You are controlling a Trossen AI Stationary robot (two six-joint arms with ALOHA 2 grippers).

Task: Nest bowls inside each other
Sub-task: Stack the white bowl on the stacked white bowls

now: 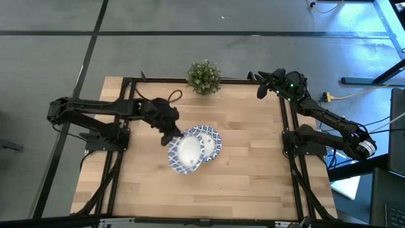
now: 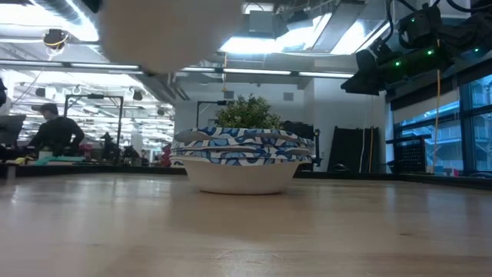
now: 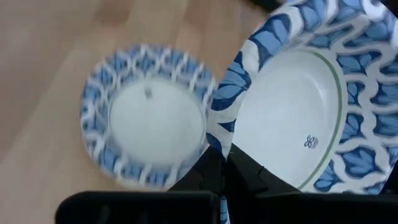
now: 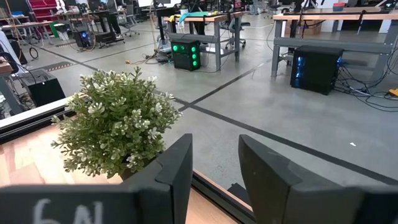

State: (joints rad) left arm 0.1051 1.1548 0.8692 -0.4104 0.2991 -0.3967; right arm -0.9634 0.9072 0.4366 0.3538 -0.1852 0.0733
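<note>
A stack of nested bowls (image 1: pixel 212 140) (image 2: pixel 242 161), white with blue-and-white rims, rests by its base on the middle of the table. In the left wrist view the stack (image 3: pixel 146 121) lies below. My left gripper (image 1: pixel 174 134) (image 3: pixel 225 158) is shut on one more bowl (image 1: pixel 187 153) (image 3: pixel 292 112), held in the air just near-left of the stack. In the low view only that bowl's white underside (image 2: pixel 165 31) shows, high up. My right gripper (image 1: pixel 261 87) (image 4: pixel 214 168) is open and holds nothing. It hovers at the table's far right corner. My left gripper pinches the lifted bowl by its patterned rim (image 3: pixel 229 140) on the side toward the table's left, one finger (image 3: pixel 208 177) outside the wall and the other finger (image 3: pixel 255 177) inside. The fingers slant down from the left. The bowl is lifted clear, mouth upward, above and beside the stack.
A small green potted plant (image 1: pixel 204 77) (image 4: pixel 115 124) stands at the middle of the far edge of the table, close to my right gripper. Bare wood (image 1: pixel 253 171) lies to the right of and in front of the stack. A person sits far off in the room (image 2: pixel 54 131).
</note>
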